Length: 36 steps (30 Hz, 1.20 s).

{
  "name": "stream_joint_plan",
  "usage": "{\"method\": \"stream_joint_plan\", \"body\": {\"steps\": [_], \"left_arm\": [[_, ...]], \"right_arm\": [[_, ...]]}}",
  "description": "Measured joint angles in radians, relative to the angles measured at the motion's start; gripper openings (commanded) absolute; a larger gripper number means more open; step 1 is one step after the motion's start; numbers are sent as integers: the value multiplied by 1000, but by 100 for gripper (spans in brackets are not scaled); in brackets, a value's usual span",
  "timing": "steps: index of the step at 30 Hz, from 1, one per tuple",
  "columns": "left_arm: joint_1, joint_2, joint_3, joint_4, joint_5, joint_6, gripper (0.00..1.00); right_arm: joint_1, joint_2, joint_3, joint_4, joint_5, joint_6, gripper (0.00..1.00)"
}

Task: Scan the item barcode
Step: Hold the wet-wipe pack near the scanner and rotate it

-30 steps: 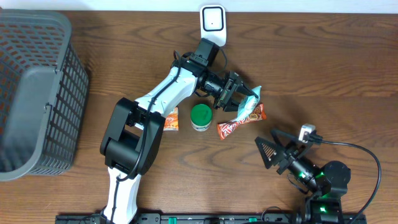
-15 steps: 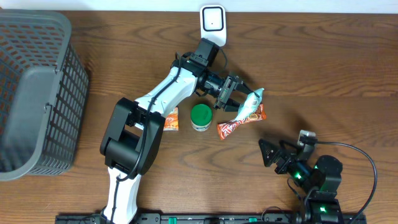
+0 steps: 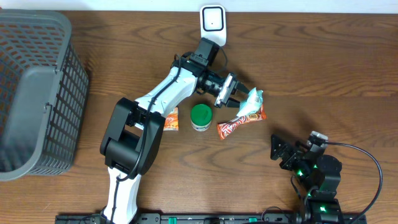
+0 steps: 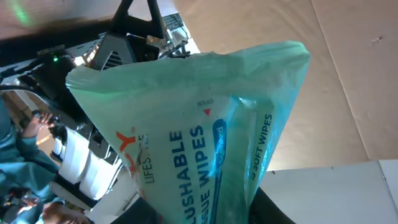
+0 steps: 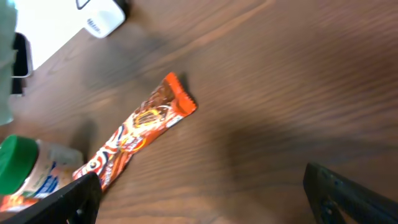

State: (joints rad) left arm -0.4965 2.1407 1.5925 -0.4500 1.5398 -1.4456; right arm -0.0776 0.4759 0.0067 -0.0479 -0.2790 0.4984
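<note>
The item, a teal pack of flushable wipes (image 3: 251, 101), fills the left wrist view (image 4: 205, 118) with its printed side toward the camera; no barcode shows. My left gripper (image 3: 231, 91) is shut on the pack's end, with dark fingers (image 4: 273, 208) on either side of it. The pack is held well above the table, below and to the right of the white scanner (image 3: 212, 23). My right gripper (image 3: 282, 152) stands open low over bare wood at the front right, its fingers (image 5: 348, 196) wide apart and nothing between them.
An orange candy bar (image 3: 240, 122) lies under the pack's lower end and shows clearly to the right wrist (image 5: 140, 134). A green-lidded jar (image 3: 201, 116) and a small orange packet (image 3: 171, 119) sit left of it. A grey basket (image 3: 37, 93) fills the left side.
The left gripper's jaws have closed in on the wipes pack. The right arm has pulled back toward the front right.
</note>
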Motion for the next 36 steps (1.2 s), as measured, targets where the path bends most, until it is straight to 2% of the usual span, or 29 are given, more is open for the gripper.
{"method": "stream_joint_plan", "body": {"steps": [6,9,14,19,21,27,28,31,36], "left_arm": [[0,0,0,50,0,-21,31],[0,0,0,135,1,-16,31],[2,0,0,393,3,20,35],[10,-1,0,767,6,40,35],[14,-2,1,858,7,45,35],[20,-1,1,945,7,52,35],[20,-1,1,946,7,54,30],[19,-1,1,976,7,76,30],[13,-2,1,1096,7,111,31]], "right_arm": [[0,0,0,-2,37,-3,99],[0,0,0,-4,47,-4,99],[0,0,0,-5,52,-6,99],[0,2,0,-5,56,-6,99],[0,2,0,-5,56,-6,99],[0,2,0,-5,57,-6,99],[0,2,0,-5,57,-6,99],[0,2,0,-5,57,-6,99],[0,2,0,-5,57,-6,99]]}}
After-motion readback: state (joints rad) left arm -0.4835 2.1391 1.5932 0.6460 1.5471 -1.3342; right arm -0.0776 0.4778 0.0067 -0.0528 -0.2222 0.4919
